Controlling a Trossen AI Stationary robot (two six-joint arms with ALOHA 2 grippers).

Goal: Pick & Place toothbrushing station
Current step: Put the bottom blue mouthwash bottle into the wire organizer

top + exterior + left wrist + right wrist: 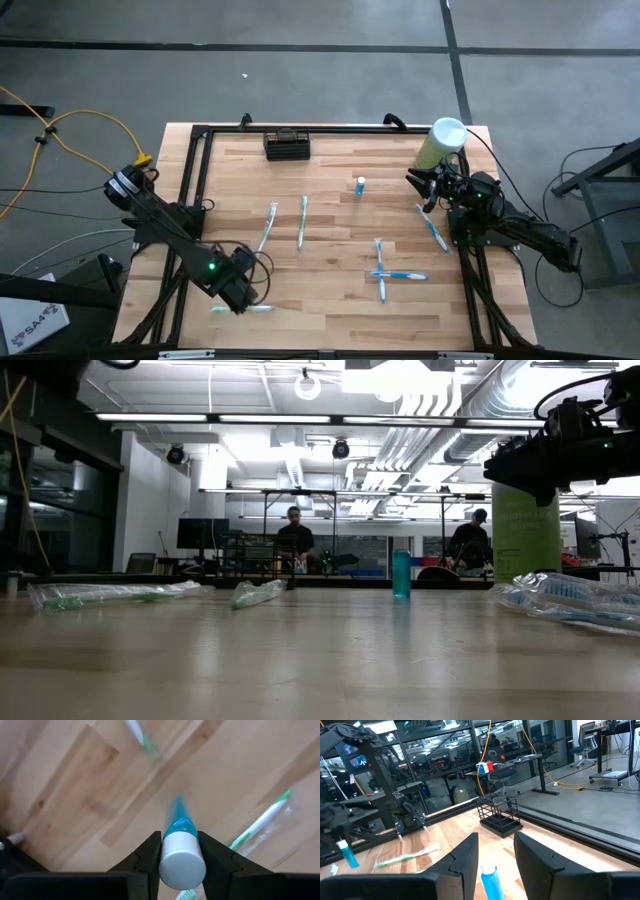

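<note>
Over the left near corner of the tabletop (330,315), the left gripper (240,290) is hovering with its fingers (145,857) pinching a blue tube with a white cap (181,862). They are clamping it from both sides just behind the cap. The toothbrushing station (287,146) is sitting well apart from it, at the far edge of the tabletop.

That long carry is where I judge the trouble is waiting. The tube's smooth round body could be sliding or pivoting in the pinch. A low path would be sweeping the wrapped toothbrushes (303,222) lying between. The station looks light, so an off-centre drop could be tipping or pushing it.

The right gripper (425,187) is waiting near the green cylinder (441,145), fingers spread and holding nothing. It is facing a small blue bottle (359,185) without touching it. A careless swing there could be knocking the cylinder over.
</note>
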